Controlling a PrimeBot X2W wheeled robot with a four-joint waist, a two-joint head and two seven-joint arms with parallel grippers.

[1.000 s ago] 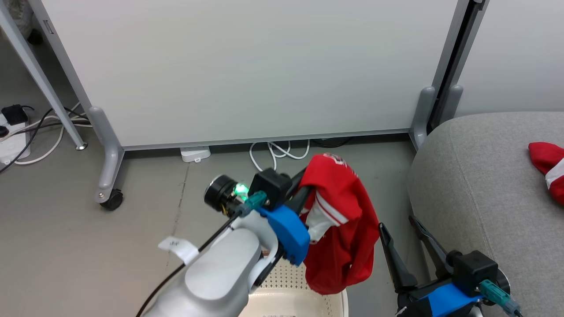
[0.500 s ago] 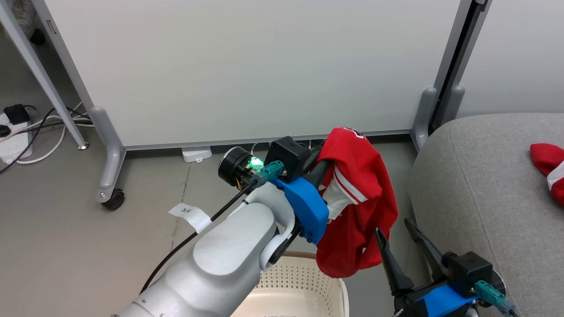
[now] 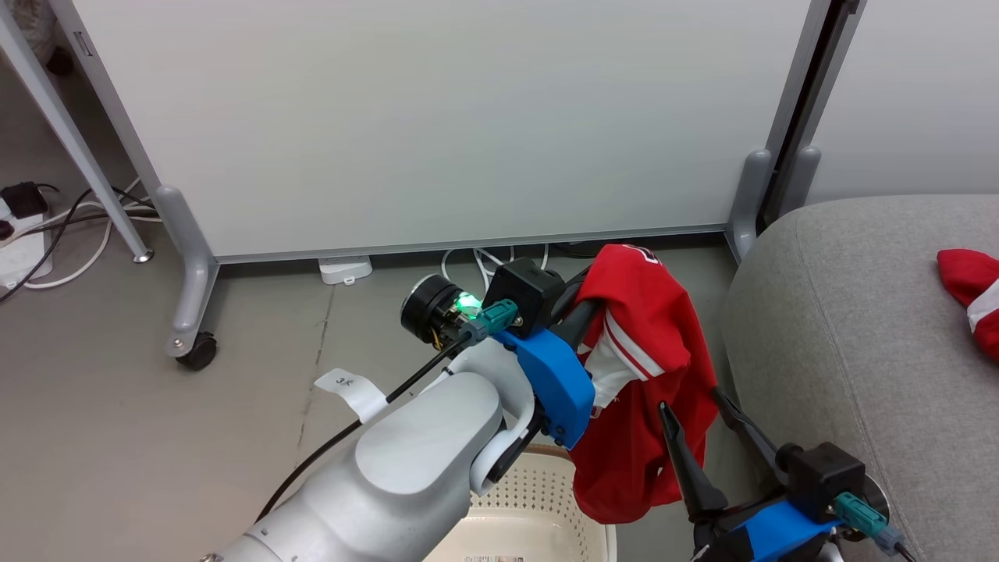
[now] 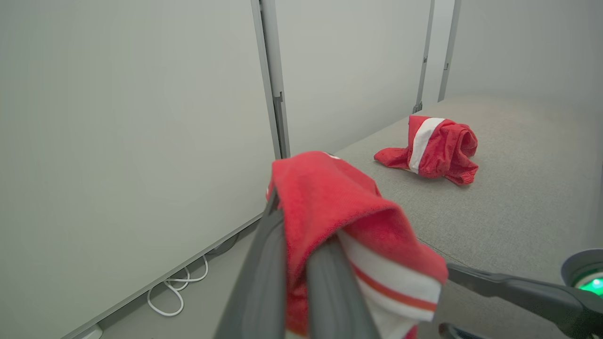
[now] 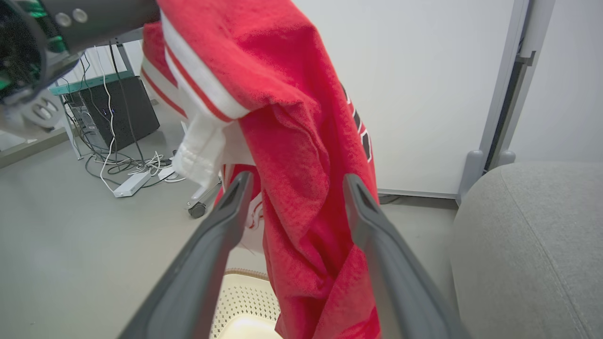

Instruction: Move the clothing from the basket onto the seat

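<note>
Left tool (image 3: pixel 584 311): clamping tight on red jersey (image 3: pixel 648 375), holding it aloft.
Right tool (image 3: pixel 688 400): standing wide apart, gripping nothing; red jersey hanging close ahead.
Position: red jersey dangling above basket (image 3: pixel 546 499), beside seat (image 3: pixel 858 328).
Second garment (image 3: pixel 972 293): lying on seat.

Jersey (image 3: pixel 648 343), centre frame: red cloth with a soft, napped, matt face. Seat (image 3: pixel 843 328), right: grey woven fabric, matt, finely textured. Basket (image 3: pixel 538 499), lower centre: cream perforated plastic, smooth. Right claw (image 5: pixel 297 178) fingers (image 5: pixel 377 235): smooth matt dark plastic.

Soft, even indoor light with faint shadows; head view sharp; wrist views curve at edges, nearest parts blurred.
</note>
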